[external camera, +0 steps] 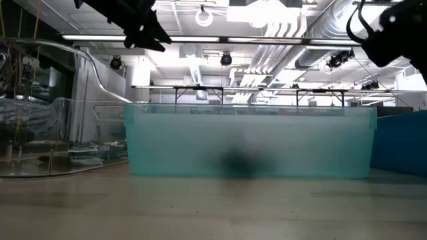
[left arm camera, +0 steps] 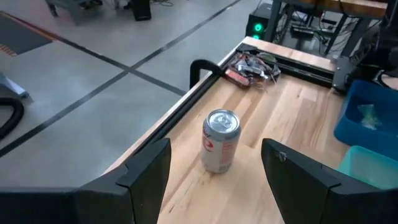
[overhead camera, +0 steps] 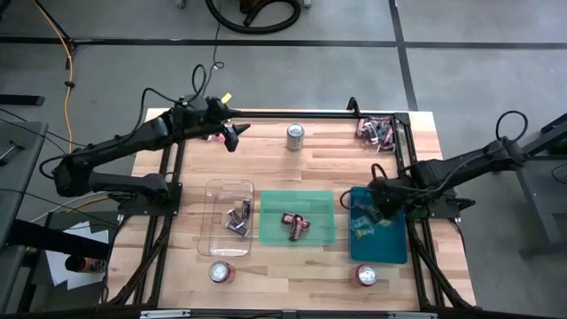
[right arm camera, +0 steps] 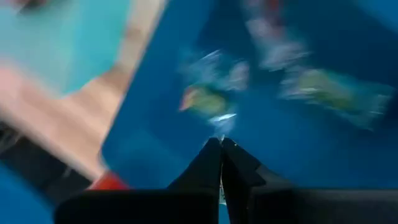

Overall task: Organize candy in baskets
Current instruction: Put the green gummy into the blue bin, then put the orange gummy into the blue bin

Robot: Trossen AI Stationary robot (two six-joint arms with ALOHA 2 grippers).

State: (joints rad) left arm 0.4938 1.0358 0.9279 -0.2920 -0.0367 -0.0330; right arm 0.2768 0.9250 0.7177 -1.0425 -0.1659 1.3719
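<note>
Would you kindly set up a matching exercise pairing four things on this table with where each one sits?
Things:
1. clear basket
2. teal-blue basket
3. loose candy pile
4. left gripper

Places:
A. far right corner of the table
B. under the right gripper
C. beside the green basket, on the left arm's side
D. near the far edge, left of a can

Pairs: 1-C, 2-B, 3-A, 4-D

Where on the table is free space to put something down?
Bare wood lies between the can and the green basket, and left of the clear basket. Crowded: the candy pile at the far right corner, and the blue basket under the right gripper.
</note>
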